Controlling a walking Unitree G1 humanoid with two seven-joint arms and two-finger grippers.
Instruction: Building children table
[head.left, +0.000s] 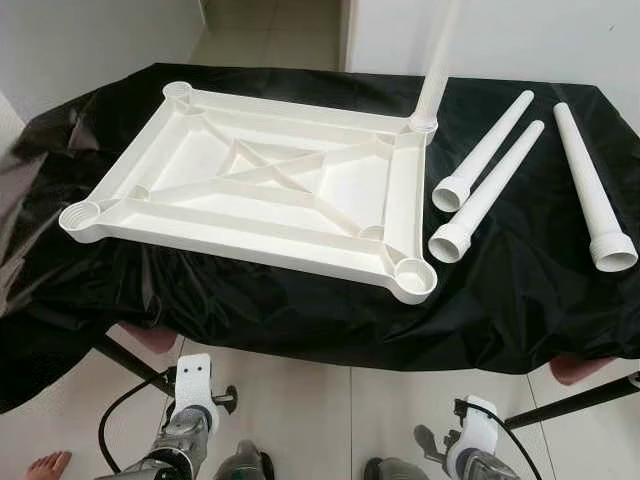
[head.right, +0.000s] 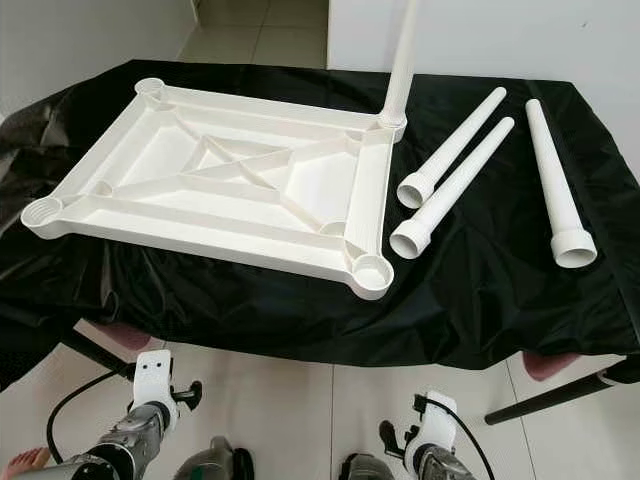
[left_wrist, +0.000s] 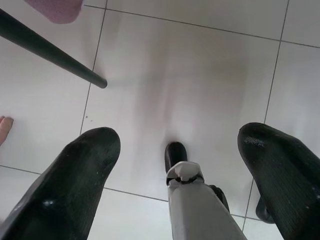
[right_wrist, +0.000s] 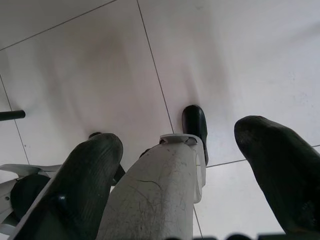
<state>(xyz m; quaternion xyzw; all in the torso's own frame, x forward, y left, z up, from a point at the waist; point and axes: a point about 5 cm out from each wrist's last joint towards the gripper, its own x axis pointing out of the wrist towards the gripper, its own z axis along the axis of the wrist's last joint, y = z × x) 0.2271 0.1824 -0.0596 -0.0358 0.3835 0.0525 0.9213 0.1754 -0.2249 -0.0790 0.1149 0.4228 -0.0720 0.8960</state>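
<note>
A white plastic tabletop (head.left: 250, 180) lies upside down on a table draped in black cloth (head.left: 520, 300). One white leg (head.left: 437, 70) stands upright in its far right corner socket. Three loose white legs lie on the cloth to the right: two side by side (head.left: 485, 150) (head.left: 490, 190) and one further right (head.left: 590, 185). Both arms hang low in front of the table edge. My left gripper (left_wrist: 177, 135) is open over the floor tiles with nothing between its fingers. My right gripper (right_wrist: 179, 132) is open the same way.
Black metal struts (head.left: 580, 400) slant out from under the table on both sides. Pink pads (head.left: 150, 338) show under the cloth's edge. A person's bare foot (head.left: 45, 465) rests on the tiles at the near left. White walls stand behind the table.
</note>
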